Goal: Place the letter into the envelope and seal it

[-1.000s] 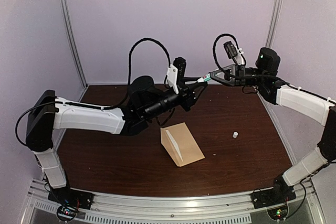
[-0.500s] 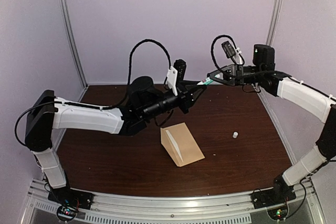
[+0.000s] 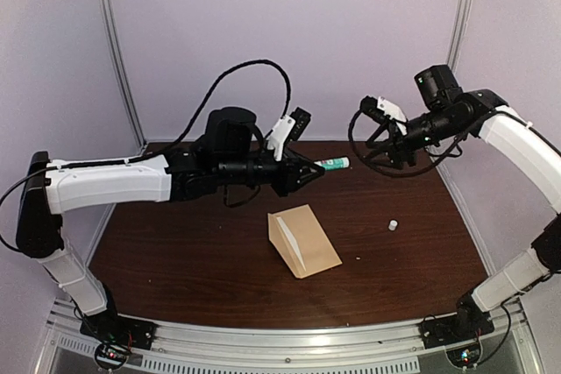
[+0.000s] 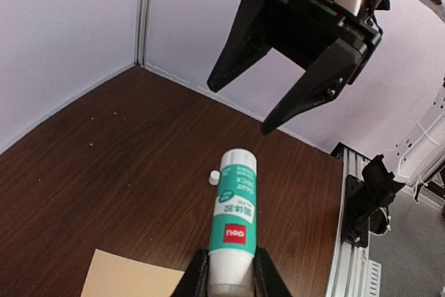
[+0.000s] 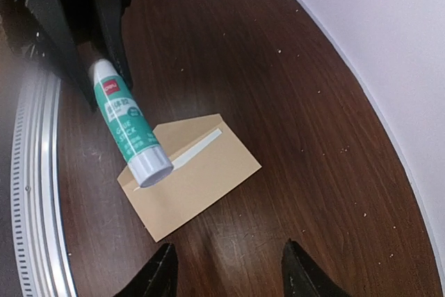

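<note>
A big brown bench (image 3: 175,260) sits under two arms. The left hand (image 4: 229,279) is up in the air, squeezing the bottom of a green and white glue stick (image 4: 233,206). The right hand (image 5: 229,273) faces it, fingers spread wide, holding nothing. The tan envelope (image 3: 304,240) lies flat near the middle of the bench. A tiny white cap (image 3: 394,225) sits well apart from it

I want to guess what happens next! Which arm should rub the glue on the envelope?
Left, I think. The left pincer holds the glue stick, so it could lower it to the envelope. The right pincer is open and empty.
</note>
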Robot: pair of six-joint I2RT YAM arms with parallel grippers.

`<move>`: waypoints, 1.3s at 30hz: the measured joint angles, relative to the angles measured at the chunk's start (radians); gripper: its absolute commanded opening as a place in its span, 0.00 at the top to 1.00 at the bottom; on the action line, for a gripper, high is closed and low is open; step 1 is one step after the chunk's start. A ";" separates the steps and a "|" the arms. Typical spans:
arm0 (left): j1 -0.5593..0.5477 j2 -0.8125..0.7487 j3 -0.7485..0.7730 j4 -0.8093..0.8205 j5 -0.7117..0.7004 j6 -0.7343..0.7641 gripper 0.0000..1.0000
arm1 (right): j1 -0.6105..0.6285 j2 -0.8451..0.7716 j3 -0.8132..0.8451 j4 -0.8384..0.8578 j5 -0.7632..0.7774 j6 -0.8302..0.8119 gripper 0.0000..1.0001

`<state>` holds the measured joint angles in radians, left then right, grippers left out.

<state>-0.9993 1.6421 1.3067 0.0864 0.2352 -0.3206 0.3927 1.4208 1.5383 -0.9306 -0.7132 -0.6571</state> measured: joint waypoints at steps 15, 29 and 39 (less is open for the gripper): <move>0.019 0.000 0.049 -0.256 0.156 -0.090 0.94 | 0.365 0.001 -0.068 0.008 0.380 -0.102 0.49; 0.028 0.000 0.049 -0.253 0.212 -0.121 0.85 | 0.420 0.018 -0.092 0.021 0.449 -0.100 0.84; 0.032 -0.119 -0.167 -0.006 0.047 -0.130 0.38 | 0.335 0.025 -0.092 0.087 0.335 0.034 0.91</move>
<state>-0.9676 1.5227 1.1393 0.0803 0.2825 -0.4503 0.7280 1.4460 1.4467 -0.8440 -0.3779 -0.6235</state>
